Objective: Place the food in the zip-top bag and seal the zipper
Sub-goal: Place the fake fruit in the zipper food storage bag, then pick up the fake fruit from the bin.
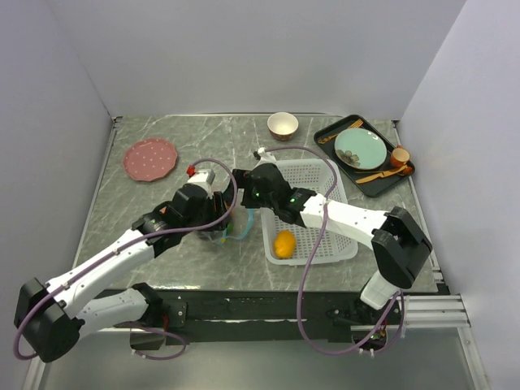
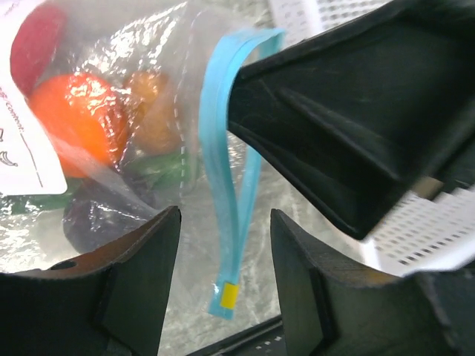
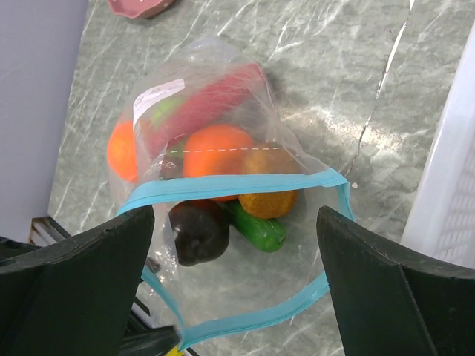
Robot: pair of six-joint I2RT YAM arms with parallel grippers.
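The zip-top bag [image 3: 223, 96] lies on the table with its mouth wide open; the teal zipper [image 3: 223, 187] forms a loop. Inside are two oranges [image 3: 215, 152], a brown kiwi [image 3: 269, 185], a dark round fruit [image 3: 199, 231], a green cucumber [image 3: 260, 226], a red chili [image 3: 215, 96] and a green apple [image 3: 165, 111]. My right gripper [image 3: 236, 219] is open inside the mouth. My left gripper [image 2: 225, 222] is open, the zipper's yellow-tipped end [image 2: 230, 295] hanging between its fingers, untouched. The yellow fruit [image 1: 283, 244] lies in the white mesh basket [image 1: 325, 175].
The basket stands right of the bag [image 1: 231, 231]. A pink plate [image 1: 150, 158] is at the back left, a small bowl [image 1: 282, 125] at the back. A black tray [image 1: 357, 175] at the back right holds a teal plate [image 1: 361, 149], wooden spoons and an orange cup [image 1: 400, 155].
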